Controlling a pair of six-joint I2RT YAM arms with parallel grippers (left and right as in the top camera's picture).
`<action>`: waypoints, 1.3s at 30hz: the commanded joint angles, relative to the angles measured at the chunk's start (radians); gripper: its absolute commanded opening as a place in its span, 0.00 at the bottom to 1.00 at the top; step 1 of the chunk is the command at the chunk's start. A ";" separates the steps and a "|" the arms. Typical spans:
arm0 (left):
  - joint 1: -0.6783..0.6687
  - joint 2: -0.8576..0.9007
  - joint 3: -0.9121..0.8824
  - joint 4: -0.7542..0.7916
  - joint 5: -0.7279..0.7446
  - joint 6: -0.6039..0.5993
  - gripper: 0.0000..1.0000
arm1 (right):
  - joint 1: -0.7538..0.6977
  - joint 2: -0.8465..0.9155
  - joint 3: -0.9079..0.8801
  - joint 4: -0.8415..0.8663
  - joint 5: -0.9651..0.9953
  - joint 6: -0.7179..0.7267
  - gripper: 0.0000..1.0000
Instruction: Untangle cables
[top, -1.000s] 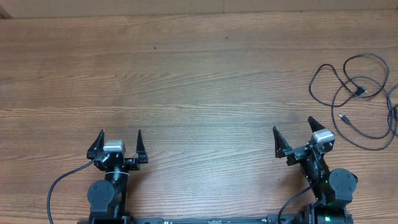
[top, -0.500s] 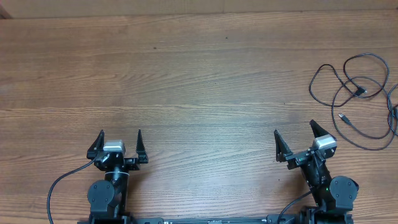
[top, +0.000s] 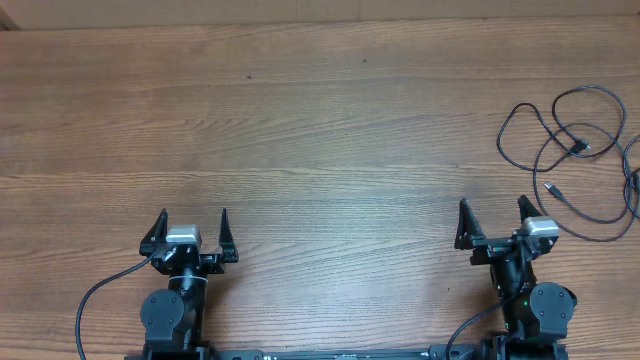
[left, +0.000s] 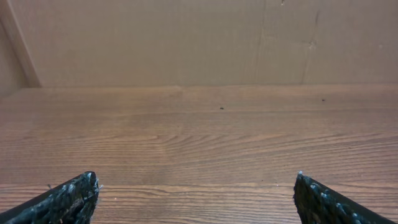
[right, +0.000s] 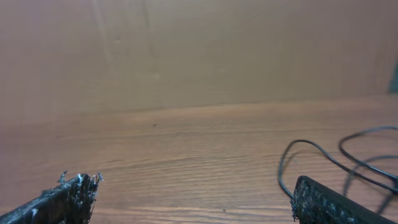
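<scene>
The cables (top: 575, 150) are thin black cords lying in loose overlapping loops at the table's right edge, with small plugs near their middle. Part of a loop shows in the right wrist view (right: 311, 149). My right gripper (top: 492, 208) is open and empty, near the front edge, left of and nearer than the cables. In its own view the jaws (right: 193, 180) are wide apart over bare wood. My left gripper (top: 193, 214) is open and empty at the front left, far from the cables. Its jaws (left: 196, 180) show only wood between them.
The wooden table (top: 300, 120) stretches wide between the arms and the far edge. A brown cardboard wall (left: 186, 37) stands along the back. Thick black robot cables (top: 95, 300) trail from the arm bases at the front edge.
My right gripper has swung to the right and turned to face more squarely away from the front edge, closer to the cables. The left arm and the cables have not moved.
</scene>
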 joint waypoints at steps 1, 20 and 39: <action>-0.006 -0.008 -0.003 0.001 0.008 -0.009 1.00 | 0.000 -0.012 -0.010 -0.002 0.062 0.050 1.00; -0.006 -0.008 -0.003 0.001 0.008 -0.009 1.00 | 0.001 -0.011 -0.010 0.001 0.021 0.026 1.00; -0.006 -0.008 -0.003 0.001 0.008 -0.009 1.00 | 0.001 -0.011 -0.010 0.002 0.021 0.029 1.00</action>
